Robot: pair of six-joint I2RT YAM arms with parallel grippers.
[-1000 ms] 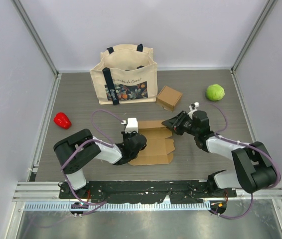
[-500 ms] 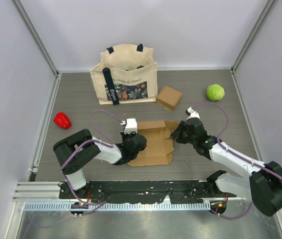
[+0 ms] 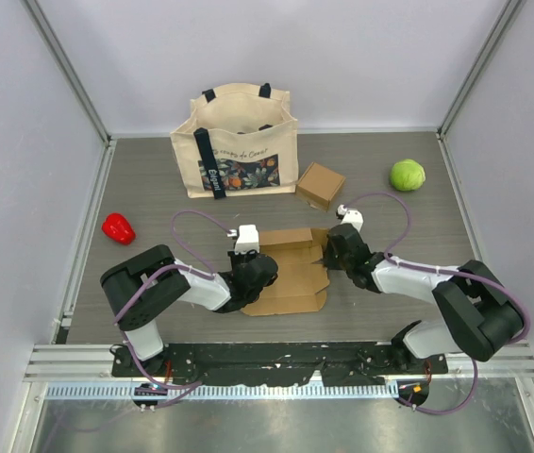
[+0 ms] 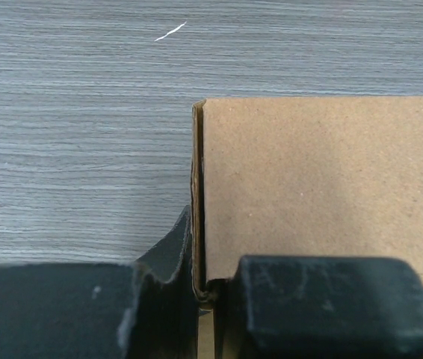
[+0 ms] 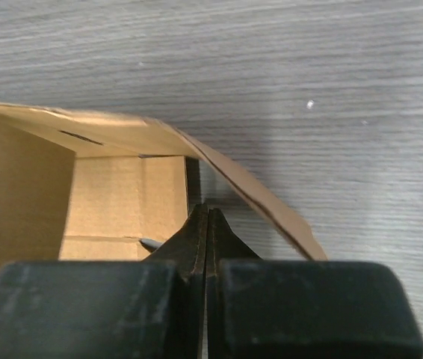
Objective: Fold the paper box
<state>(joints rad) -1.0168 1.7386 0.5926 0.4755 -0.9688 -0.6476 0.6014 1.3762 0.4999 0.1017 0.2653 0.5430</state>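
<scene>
The worktop [image 3: 154, 189] carries a cloth tote bag [image 3: 239, 142] standing at the middle of its far edge; the paper box [image 3: 291, 278] lies toward the near edge, about midway along it, between the two arms; its far wall stands upright, its right side flap is raised and bowed over, and its near panel with the cut tabs lies flat. By my judgement the fold is only begun, with the side walls, front panel and lid left to do. The left hand [image 4: 204, 280] is clamped on the upright wall at the box's left corner, the card's edge running down between its fingers; the right hand [image 5: 208, 224] has its fingers pressed together with nothing between them, its tips just under the bowed flap. A small finished carton [image 3: 320, 185] sits beside the bag.
</scene>
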